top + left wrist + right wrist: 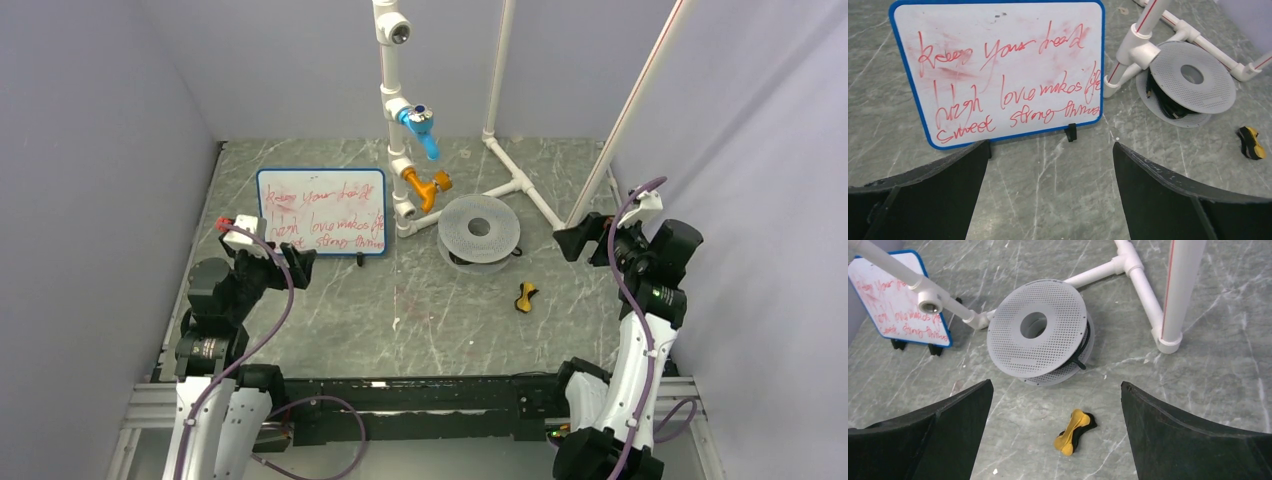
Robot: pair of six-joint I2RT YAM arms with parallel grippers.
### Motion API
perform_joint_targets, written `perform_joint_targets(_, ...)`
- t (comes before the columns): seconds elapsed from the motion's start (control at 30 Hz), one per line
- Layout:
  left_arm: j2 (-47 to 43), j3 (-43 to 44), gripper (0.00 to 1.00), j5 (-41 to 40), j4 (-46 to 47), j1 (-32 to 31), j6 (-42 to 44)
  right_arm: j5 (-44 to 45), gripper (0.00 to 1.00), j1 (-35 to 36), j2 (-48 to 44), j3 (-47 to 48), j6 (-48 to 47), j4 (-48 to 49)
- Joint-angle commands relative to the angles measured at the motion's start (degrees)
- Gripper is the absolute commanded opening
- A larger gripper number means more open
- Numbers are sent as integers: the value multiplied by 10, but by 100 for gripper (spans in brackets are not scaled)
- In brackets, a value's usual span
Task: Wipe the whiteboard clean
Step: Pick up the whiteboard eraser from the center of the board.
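The whiteboard (320, 210) has a blue frame and several lines of red handwriting. It stands tilted on small black feet at the back left of the table. It fills the upper left of the left wrist view (1003, 70) and shows at the far left of the right wrist view (895, 305). My left gripper (293, 262) is open and empty, just in front of the board's lower edge (1050, 145). A small yellow and black eraser (526, 297) lies on the table, and my right gripper (580, 240) is open and empty above it (1056, 384). The eraser lies between the right gripper's fingers in the right wrist view (1075, 431).
A white PVC pipe frame (395, 120) with a blue valve (420, 128) and an orange valve (428, 187) stands right of the board. A grey perforated disc (480, 230) with black cable under it lies beside the pipes. Grey walls close in both sides.
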Motion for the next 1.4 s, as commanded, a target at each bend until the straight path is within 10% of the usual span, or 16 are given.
perform_joint_targets(0.0, 2, 5, 99, 42, 34, -9, -8, -74, 100, -8, 8, -6, -33, 14)
perform_joint_targets(0.3, 15, 5, 99, 35, 32, -22, -5, -276, 100, -9, 41, -24, -461, -188)
perform_joint_targets(0.47, 26, 8, 99, 33, 28, -21, -3, -206, 100, 62, 89, 11, -612, -287)
perform_joint_targets(1.0, 59, 7, 99, 45, 33, 0, -9, 221, 98, 354, 172, -73, -411, -42)
perform_joint_targets(1.37, 60, 7, 99, 40, 31, 9, -7, 317, 80, 352, 201, -86, -265, -2)
